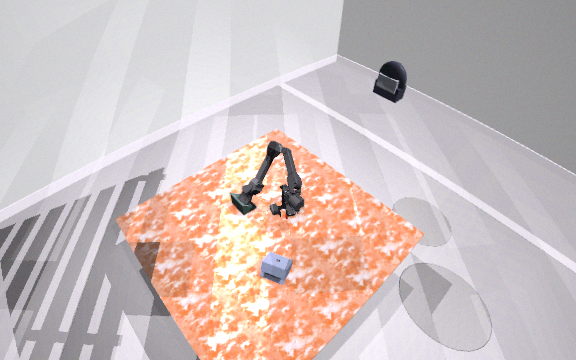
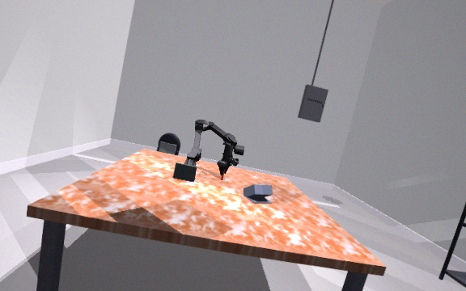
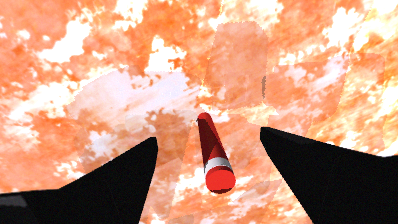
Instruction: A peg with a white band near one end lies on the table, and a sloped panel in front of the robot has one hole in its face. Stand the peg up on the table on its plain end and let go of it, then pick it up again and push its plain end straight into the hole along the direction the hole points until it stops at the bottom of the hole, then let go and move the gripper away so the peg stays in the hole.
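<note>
The red peg (image 3: 211,146) (image 2: 222,177) (image 1: 286,216) stands upright on the table, its white band (image 3: 218,162) near the top end and its plain end down. My gripper (image 3: 209,137) (image 2: 222,172) is open and points down over the peg. In the wrist view one finger is on each side of the peg, with a gap on both sides and no contact visible. The blue-grey sloped panel block (image 1: 270,260) (image 2: 263,189) stands apart from the peg. Its hole (image 1: 278,260) shows as a small dark spot in the top view; the hole is not visible in the other views.
The arm's dark base (image 1: 242,204) (image 2: 184,172) stands on the orange-and-white table (image 1: 338,310) (image 2: 136,194), to the left of the peg in the top and exterior views. Patches of light and shadow cross the table. A dark chair (image 1: 391,82) is beyond the table.
</note>
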Robot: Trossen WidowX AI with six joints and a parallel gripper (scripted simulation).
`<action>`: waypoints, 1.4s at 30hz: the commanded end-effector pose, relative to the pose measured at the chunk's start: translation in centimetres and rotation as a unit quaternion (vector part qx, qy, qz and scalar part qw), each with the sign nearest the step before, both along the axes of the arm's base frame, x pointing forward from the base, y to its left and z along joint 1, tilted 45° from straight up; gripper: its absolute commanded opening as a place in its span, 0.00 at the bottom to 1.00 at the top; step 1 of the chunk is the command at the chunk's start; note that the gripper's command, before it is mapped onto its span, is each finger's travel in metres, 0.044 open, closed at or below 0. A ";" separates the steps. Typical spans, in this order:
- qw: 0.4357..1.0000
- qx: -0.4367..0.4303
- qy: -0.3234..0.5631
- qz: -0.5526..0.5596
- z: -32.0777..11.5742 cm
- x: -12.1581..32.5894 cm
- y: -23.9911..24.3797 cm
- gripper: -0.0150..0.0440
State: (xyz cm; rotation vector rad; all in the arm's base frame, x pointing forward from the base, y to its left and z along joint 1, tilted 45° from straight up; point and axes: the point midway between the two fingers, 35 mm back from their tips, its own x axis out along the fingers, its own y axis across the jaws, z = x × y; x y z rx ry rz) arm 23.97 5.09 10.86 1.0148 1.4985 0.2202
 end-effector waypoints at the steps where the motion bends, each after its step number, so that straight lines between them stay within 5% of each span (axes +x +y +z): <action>1: 1.000 0.000 -0.001 0.001 0.0 0.0 0.0 0.73; 10: 1.000 0.000 -0.001 0.001 0.0 0.0 0.0 0.33; 17: 1.000 0.000 -0.001 0.001 0.0 0.0 0.0 0.25; 42: 1.000 0.001 0.003 -0.001 5.4 -1.0 -5.6 0.25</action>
